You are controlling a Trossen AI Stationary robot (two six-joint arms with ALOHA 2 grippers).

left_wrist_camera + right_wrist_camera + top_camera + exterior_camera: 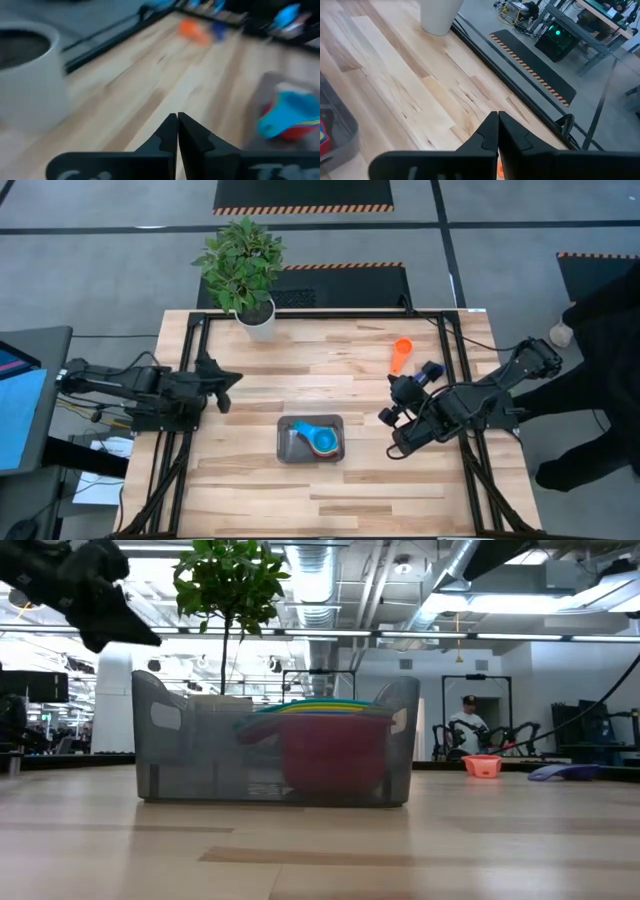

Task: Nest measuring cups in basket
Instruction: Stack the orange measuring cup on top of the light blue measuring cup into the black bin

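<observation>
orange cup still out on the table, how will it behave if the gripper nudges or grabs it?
The orange cup looks like small moulded plastic, so probably stiff and light; a nudge would likely slide or spin it on the smooth wooden table. Its short handle should stop any rolling, but the round bowl may slip between narrow fingers.

One camera hangs high up and looks straight down at the whole table [330,490] and both arms. One sits low, right at the table top, close to the basket [272,745], and looks across into the room behind. One camera rides on each arm and looks out past that arm's two dark fingers. The basket shows from the top, the low and both arm cameras. The white pot [439,16] shows from the top and both arm cameras.
</observation>
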